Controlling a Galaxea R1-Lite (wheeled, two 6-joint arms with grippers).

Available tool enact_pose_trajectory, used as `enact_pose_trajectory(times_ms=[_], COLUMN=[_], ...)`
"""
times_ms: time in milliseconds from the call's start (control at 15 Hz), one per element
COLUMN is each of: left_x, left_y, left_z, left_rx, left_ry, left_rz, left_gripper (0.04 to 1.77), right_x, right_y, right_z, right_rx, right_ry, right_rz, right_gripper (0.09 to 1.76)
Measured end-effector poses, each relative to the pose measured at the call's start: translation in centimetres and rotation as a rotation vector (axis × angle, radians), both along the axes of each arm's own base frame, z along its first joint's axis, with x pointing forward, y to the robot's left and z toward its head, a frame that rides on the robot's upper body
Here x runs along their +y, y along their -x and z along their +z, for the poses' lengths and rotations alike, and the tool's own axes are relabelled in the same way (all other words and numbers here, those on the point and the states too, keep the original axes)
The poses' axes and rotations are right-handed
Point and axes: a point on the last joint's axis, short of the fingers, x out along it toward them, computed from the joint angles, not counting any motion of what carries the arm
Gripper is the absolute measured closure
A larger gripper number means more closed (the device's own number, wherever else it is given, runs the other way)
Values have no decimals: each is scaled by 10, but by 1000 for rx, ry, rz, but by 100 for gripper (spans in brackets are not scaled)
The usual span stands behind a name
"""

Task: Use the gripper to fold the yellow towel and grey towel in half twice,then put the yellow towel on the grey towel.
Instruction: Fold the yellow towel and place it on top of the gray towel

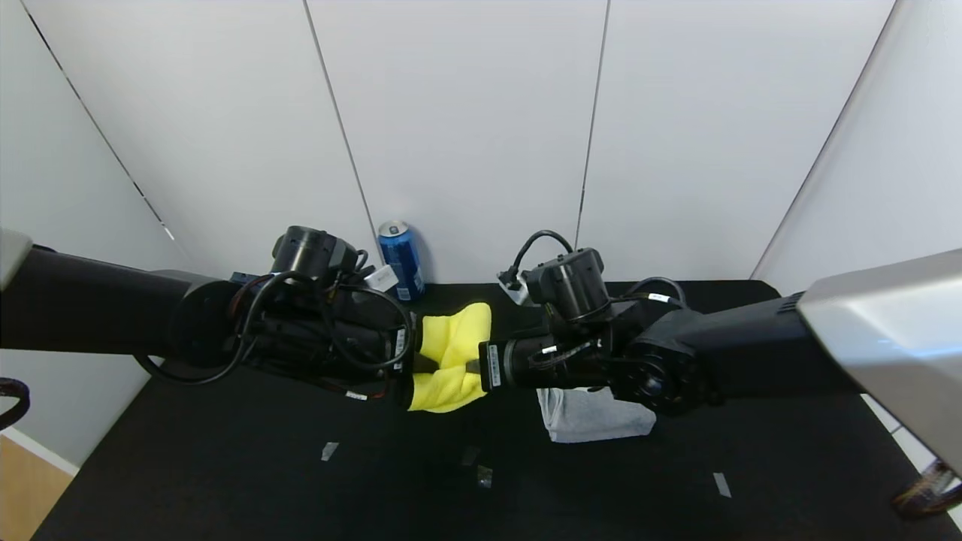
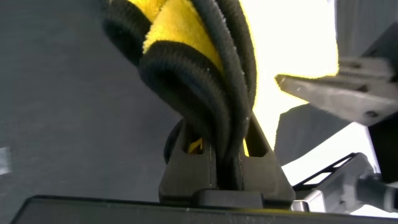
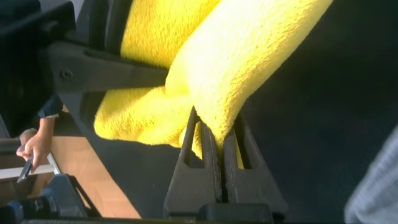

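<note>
A black table (image 1: 225, 466) is filling the lower half of the head view, with pale wall panels (image 1: 466, 113) standing behind it. The two black arms are reaching in from either side and meeting near the middle, above the table.

The grey towel (image 1: 594, 417) is lying folded into a compact block on the table, right of centre, partly under the right arm. The yellow towel (image 1: 451, 357) is hanging bunched between the two grippers, held up off the table, well apart from the grey towel's near edge and to its left.

The left gripper (image 1: 422, 364) is clamping the yellow towel on its left side; in the left wrist view its fingers (image 2: 186, 162) are pressing together on several layers of the towel's dark trimmed edge (image 2: 211, 87). The right gripper (image 1: 475, 366) is pinching the towel's right side; in the right wrist view its fingers (image 3: 202, 168) are closing on a thick yellow fold (image 3: 242, 74).

A blue drink can (image 1: 400, 259) is standing upright at the back of the table against the wall. A few small bits of tape (image 1: 329, 451) are lying on the table nearer the front.
</note>
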Motion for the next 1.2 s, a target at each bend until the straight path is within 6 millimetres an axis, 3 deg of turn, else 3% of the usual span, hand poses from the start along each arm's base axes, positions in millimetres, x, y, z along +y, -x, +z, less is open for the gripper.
enact_pose_trajectory(times_ms=[600,933,1200], left_x=[-89,-130,-156], left_y=[36,25,6], left_z=[20,12,-2], left_rx=[-87,-92,-89], left_ry=[-40,-41,-48], left_rz=[-125,-185,-203], left_gripper=[160,160,160], right_x=[-99,-141,-159], right_y=[30,38,35], right_z=[24,24,16], right_rx=[13,-18,-68], right_ry=[63,112,113], right_rz=[-126,-182,-222], right_gripper=[170,170,170])
